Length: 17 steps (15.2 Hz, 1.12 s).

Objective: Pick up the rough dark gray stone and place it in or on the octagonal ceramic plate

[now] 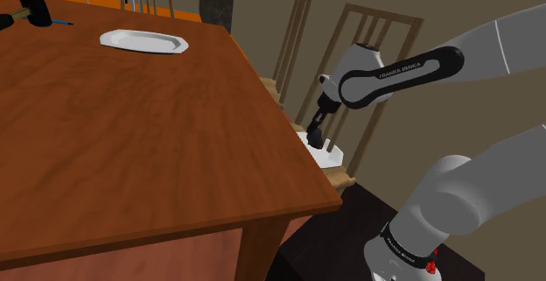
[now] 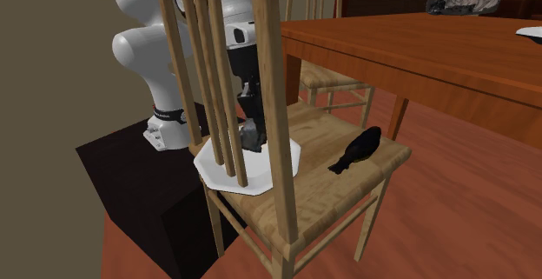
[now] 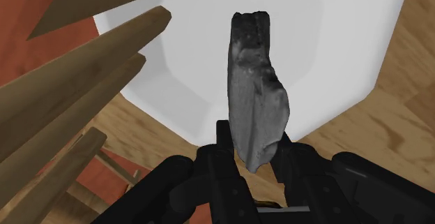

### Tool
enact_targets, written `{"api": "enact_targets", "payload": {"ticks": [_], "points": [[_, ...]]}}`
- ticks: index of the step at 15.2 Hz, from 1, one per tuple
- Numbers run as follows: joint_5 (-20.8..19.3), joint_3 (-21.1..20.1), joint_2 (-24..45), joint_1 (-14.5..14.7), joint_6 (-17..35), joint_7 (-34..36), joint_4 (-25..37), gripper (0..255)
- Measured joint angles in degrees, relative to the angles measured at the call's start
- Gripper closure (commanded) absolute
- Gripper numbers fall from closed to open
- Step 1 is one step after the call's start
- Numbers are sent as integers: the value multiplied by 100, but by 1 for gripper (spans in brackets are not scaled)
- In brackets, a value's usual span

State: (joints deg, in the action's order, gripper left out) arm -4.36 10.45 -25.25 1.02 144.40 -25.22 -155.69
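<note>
My gripper [image 3: 254, 144] is shut on a rough dark grey stone [image 3: 256, 83], which juts out past the fingertips. Right beyond it lies a white octagonal plate [image 3: 202, 76] on a wooden chair seat. In the second exterior view the gripper [image 2: 250, 116] reaches down behind the chair's back slats, with the stone [image 2: 252, 137] low over the plate [image 2: 285, 157]; I cannot tell whether the two touch. From the shoulder view the gripper [image 1: 315, 132] hangs past the table's right edge, over the plate [image 1: 332, 156].
The chair's back slats [image 2: 221, 77] stand close beside the gripper. A black object [image 2: 358, 149] lies on the seat's front corner. A large wooden table [image 1: 131, 139] carries a second white plate [image 1: 144, 40] and a hammer [image 1: 31, 12] at its far end.
</note>
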Motion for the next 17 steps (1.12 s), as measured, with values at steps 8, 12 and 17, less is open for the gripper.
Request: {"api": "enact_targets", "payload": {"ticks": [8, 12, 17], "points": [[2, 10, 64, 3, 112, -7, -44, 0], [2, 10, 64, 3, 112, -7, -44, 0], [-37, -52, -498, -50, -604, 20, 122, 0]]}}
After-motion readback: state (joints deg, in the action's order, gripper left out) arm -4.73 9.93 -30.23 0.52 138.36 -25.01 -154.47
